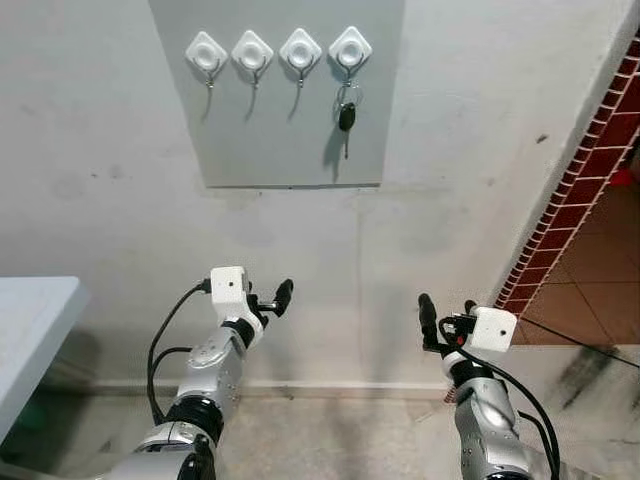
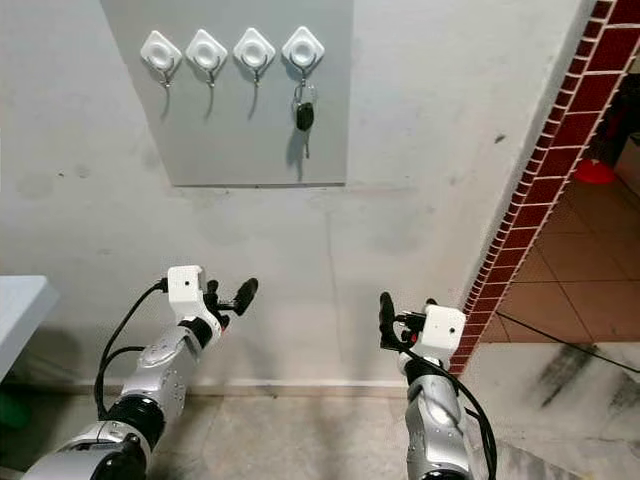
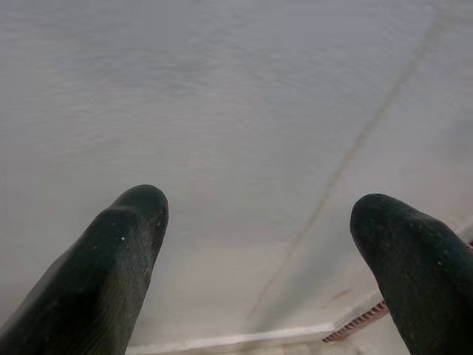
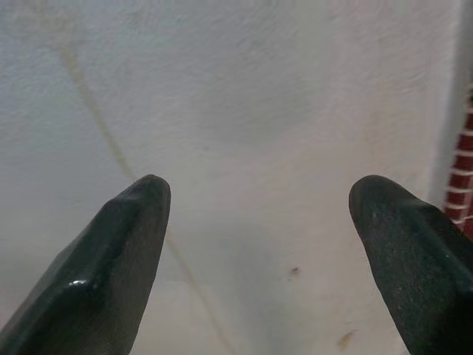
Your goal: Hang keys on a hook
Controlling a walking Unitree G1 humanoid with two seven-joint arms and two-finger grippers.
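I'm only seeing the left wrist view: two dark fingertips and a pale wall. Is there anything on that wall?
Observer: Yes, a grey panel with four white hooks in a row, high above both grippers.
Operator: Are the keys up yet?
Observer: The keys hang from the hook at the robot's right end; the other three are bare.
Operator: Is the other arm holding something?
Observer: No, the right gripper is open and empty, pointing at bare wall. The left gripper is open too.
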